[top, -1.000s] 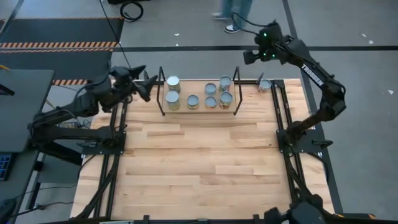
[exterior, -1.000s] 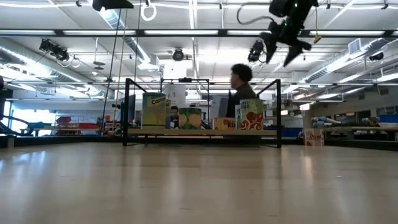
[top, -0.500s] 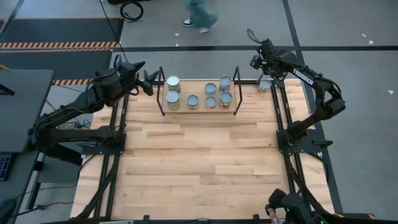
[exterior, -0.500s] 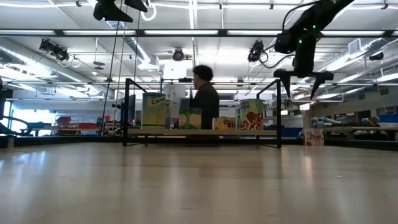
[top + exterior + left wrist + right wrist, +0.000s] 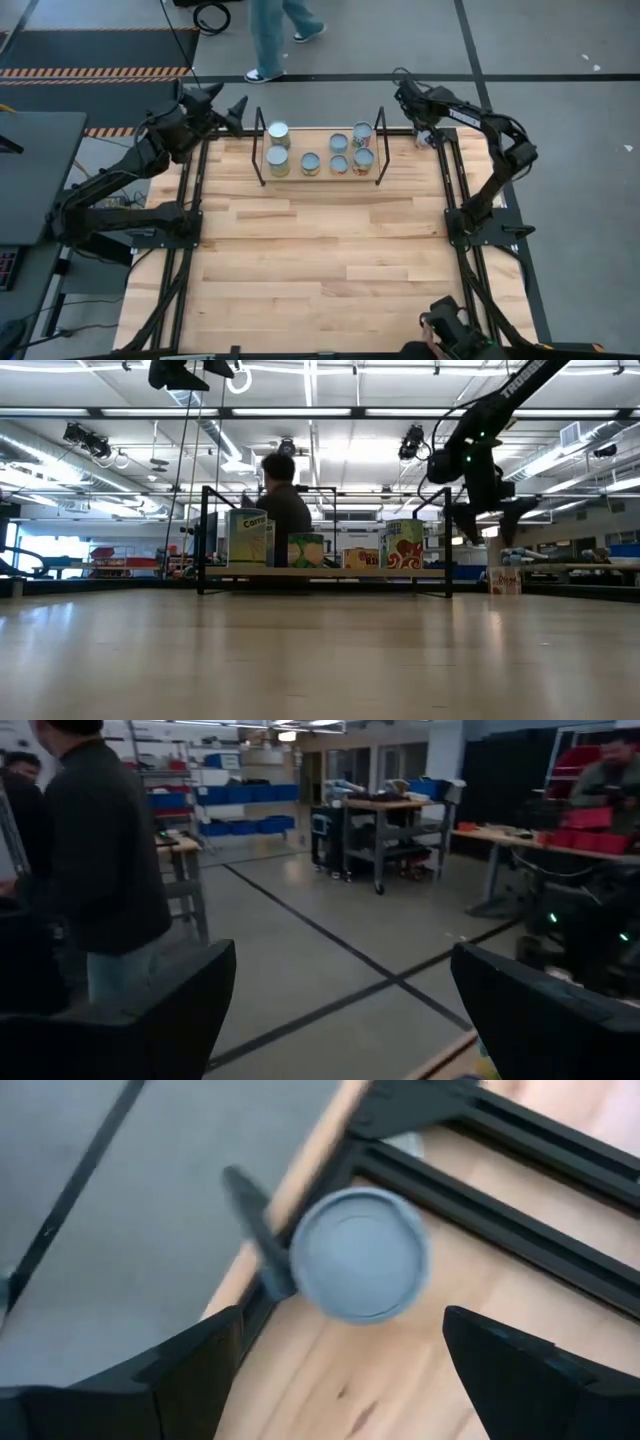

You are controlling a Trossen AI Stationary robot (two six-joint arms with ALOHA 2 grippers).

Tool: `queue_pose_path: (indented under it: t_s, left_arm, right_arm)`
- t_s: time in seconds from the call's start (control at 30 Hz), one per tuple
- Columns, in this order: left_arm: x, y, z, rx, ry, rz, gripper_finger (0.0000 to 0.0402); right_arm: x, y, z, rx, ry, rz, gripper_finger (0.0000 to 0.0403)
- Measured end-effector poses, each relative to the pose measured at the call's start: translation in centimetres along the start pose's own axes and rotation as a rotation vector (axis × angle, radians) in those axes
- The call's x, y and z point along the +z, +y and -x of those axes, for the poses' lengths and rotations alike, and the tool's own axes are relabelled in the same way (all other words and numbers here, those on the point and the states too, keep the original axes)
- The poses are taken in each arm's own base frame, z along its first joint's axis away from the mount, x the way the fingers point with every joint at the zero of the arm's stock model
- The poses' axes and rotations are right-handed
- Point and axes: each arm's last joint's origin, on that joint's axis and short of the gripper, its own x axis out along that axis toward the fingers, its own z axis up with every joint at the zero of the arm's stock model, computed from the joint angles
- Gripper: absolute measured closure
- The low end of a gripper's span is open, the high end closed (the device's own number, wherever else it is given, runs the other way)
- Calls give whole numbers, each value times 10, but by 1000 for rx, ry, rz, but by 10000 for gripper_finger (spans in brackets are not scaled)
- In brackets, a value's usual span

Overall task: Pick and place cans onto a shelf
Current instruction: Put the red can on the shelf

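- The right gripper [image 5: 416, 112] has come down from high above the floor behind the table to hang over the table's far right corner; its fingers [image 5: 520, 1370] are spread, released, gripping nothing.
- Straight below those open jaws stands a lone can [image 5: 358, 1254], its round grey top showing between the two fingers, not yet touched; it sits beside the black arm-mount rail [image 5: 500, 1230].
- The left gripper [image 5: 222, 106] has shifted slightly and waits off the far left corner, fingers [image 5: 150, 1020] wide apart and empty, pointing into the room.
- The shelf [image 5: 262, 155] with seven cans [image 5: 310, 163] on its board has stayed where it was, between the two grippers.
- The wooden table [image 5: 320, 260] lies bare on its near side.
- Beyond the jaws, a person [image 5: 280, 510] has walked from right to left behind the shelf; the grey floor [image 5: 330, 45] carries dark lines, and the room holds workbenches with blue bins.
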Motion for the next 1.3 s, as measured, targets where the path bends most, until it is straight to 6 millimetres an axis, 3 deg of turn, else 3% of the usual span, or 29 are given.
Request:
queue_pose_path:
  t_s: [0.3,0.5,0.73,1.07,1.3]
  left_arm:
    - [-3,13,-13,89,9,-26,26]
    - [-7,18,-20,123,25,-39,26]
    - [-15,25,-33,170,71,-103,26]
    - [-13,35,-36,220,53,-149,26]
    - [-12,42,-37,254,44,-146,26]
  right_arm:
    - [-17,5,-18,-60,-17,-152,50]
    - [-18,-3,-22,-149,-45,-186,54]
    - [-7,3,-36,-142,-77,-190,54]
    - [-16,8,-59,-182,-39,-195,54]
    - [-17,9,-60,-174,-45,-202,54]
